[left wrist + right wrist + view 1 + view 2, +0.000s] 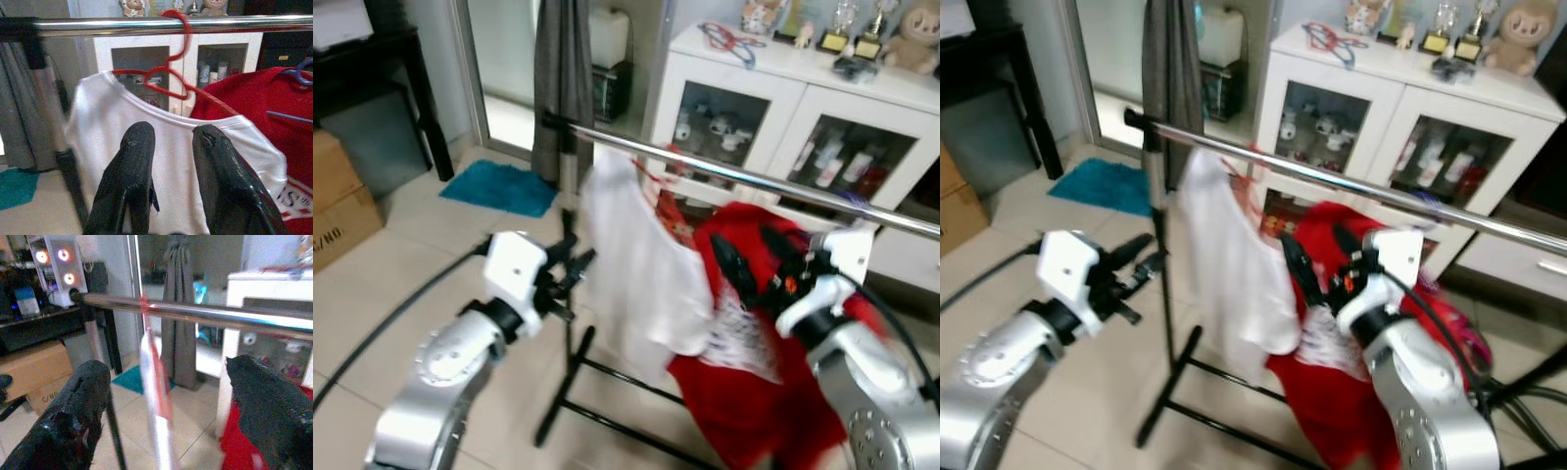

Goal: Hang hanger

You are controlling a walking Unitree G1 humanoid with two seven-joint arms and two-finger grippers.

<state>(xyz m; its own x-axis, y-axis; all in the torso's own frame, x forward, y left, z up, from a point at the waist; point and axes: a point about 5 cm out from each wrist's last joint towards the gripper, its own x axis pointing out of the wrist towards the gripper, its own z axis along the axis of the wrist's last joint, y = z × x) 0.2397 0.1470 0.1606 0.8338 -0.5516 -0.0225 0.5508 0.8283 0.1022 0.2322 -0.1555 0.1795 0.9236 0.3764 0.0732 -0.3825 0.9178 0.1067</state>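
Note:
A red hanger [168,83] carries a white shirt [641,264], and its hook [180,29] sits over the silver rail [754,176] of a clothes rack. Beside the white shirt hangs a red shirt [744,392] on a purple hanger [304,68]. My left gripper [579,250] is open, just left of the white shirt and clear of it, with nothing between its fingers [132,166]. On the right, level with the red shirt and below the rail, my right gripper [742,238] is wide open and empty. The hanger and rail [195,313] lie beyond its fingers [83,396].
The rack's black post and foot bars [578,382] stand on the tiled floor between my arms. A white glass-door cabinet [754,108] is behind the rail. A grey curtain [563,88], teal mat [499,186], cardboard boxes [337,196] and a black cable [391,323] are to the left.

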